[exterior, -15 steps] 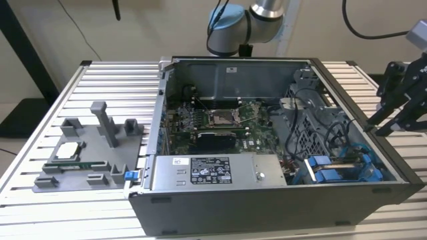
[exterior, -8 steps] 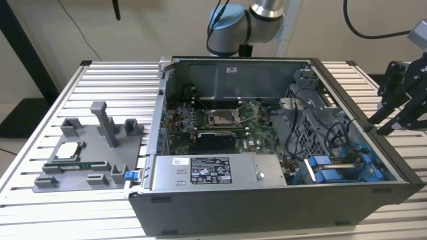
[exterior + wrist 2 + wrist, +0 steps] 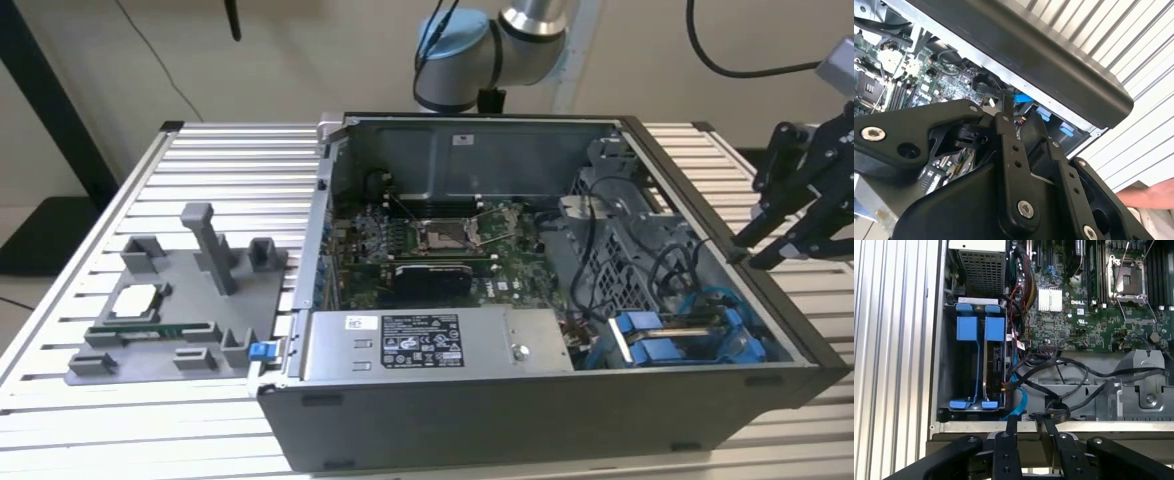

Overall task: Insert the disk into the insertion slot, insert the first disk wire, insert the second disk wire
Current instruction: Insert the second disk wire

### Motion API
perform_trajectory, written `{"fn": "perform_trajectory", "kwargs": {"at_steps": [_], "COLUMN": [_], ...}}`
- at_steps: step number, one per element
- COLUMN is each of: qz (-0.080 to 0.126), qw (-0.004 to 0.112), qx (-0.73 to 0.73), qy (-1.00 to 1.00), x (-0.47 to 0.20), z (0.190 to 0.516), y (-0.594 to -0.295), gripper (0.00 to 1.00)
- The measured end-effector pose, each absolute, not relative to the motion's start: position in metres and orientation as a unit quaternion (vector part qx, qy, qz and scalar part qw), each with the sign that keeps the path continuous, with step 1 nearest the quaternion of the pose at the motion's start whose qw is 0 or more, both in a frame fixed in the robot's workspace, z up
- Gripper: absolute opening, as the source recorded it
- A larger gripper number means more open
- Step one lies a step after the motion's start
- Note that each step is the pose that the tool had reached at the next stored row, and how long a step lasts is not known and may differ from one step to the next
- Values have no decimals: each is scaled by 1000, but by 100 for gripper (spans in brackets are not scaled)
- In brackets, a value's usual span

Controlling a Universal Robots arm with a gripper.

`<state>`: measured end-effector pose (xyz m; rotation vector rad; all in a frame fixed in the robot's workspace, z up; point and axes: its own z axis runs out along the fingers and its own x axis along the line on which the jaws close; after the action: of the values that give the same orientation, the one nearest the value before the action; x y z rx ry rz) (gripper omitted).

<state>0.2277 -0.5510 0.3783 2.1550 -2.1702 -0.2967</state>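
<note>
The hand (image 3: pixel 1027 421), released and empty, hovers just outside the computer case (image 3: pixel 561 415); ahead of it the disk (image 3: pixel 995 362) sits slotted, wire connections unclear.

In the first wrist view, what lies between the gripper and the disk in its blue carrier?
A light blue cable curves between the gripper and the disk, with black wires beside it, in the first wrist view.

Exterior view high, oblique on PC case (image 3: pixel 534 425), both wrist views v. close, share drive bay (image 3: pixel 949 375)

Blue disk carrier (image 3: pixel 994 329), green motherboard (image 3: pixel 1089 315)
</note>
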Motion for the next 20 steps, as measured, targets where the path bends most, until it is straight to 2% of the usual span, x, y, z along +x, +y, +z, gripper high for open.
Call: {"fn": "perform_trajectory", "kwargs": {"at_steps": [5, 16, 20], "qz": [-99, -110, -113], "qw": [35, 23, 23], "qx": [704, 708, 709], "qy": [-703, -697, -696], "x": [231, 235, 236], "z": [376, 371, 369], "y": [-550, -543, -543], "gripper": [100, 100, 100]}}
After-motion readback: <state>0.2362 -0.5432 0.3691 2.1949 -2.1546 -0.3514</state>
